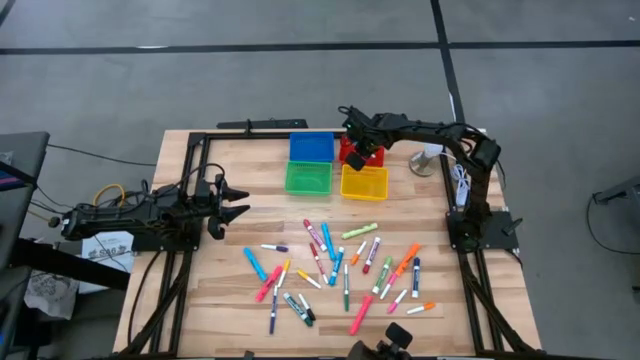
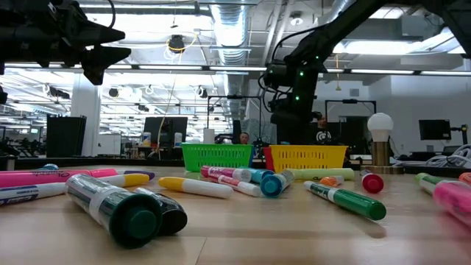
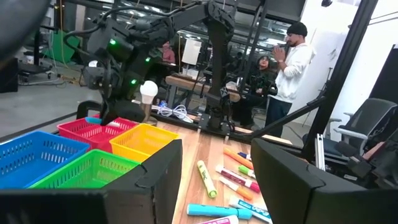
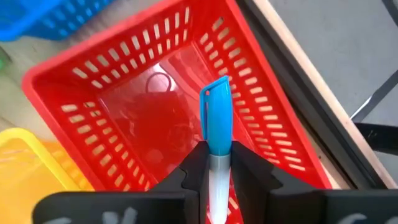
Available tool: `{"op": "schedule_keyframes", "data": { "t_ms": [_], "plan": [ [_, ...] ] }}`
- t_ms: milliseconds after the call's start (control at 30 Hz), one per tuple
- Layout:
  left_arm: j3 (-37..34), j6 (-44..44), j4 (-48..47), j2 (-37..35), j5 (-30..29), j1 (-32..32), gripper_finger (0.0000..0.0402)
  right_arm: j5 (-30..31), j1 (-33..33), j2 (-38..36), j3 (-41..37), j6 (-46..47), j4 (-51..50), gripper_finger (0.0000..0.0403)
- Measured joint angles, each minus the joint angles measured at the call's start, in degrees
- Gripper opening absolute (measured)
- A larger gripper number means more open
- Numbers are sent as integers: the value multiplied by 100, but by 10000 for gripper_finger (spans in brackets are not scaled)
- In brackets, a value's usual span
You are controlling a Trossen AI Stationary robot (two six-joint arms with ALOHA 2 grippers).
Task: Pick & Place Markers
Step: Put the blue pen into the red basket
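Note:
My right gripper (image 4: 216, 158) hangs over the red bin (image 4: 124, 81) at the table's far side, shut on a marker with a blue cap (image 4: 215, 118) and a pale barrel. In the high view this gripper (image 1: 362, 150) hides most of the red bin (image 1: 345, 155). Several markers (image 1: 340, 265) of many colours lie scattered flat on the wooden table's near half. My left gripper (image 1: 240, 200) waits open at the table's left, with nothing between its fingers (image 3: 155, 180). My right gripper pinches the marker's pale barrel (image 4: 217, 177) between its two fingers, just behind the blue cap. The marker lies along the fingers, cap end sticking out past them. The fingers slant steeply down from above. The marker hangs clear above the red bin's floor.
A blue bin (image 1: 311, 147), a green bin (image 1: 307, 178) and a yellow bin (image 1: 363, 182) stand beside the red one. A small white lamp-like object (image 1: 428, 160) stands at the far right. Black frame rails (image 1: 190, 170) border the table. People (image 3: 292, 62) stand beyond it.

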Motion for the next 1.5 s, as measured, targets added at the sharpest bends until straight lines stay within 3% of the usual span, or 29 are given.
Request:
{"op": "schedule_keyframes", "data": {
  "t_ms": [1200,1500],
  "plan": [
    [-1,0,2,0,0,0,191,-214,-52,0,-210,2,112,58],
    [0,-1,2,0,0,1,191,-223,-22,-4,-210,-1,146,112]
  ]
}}
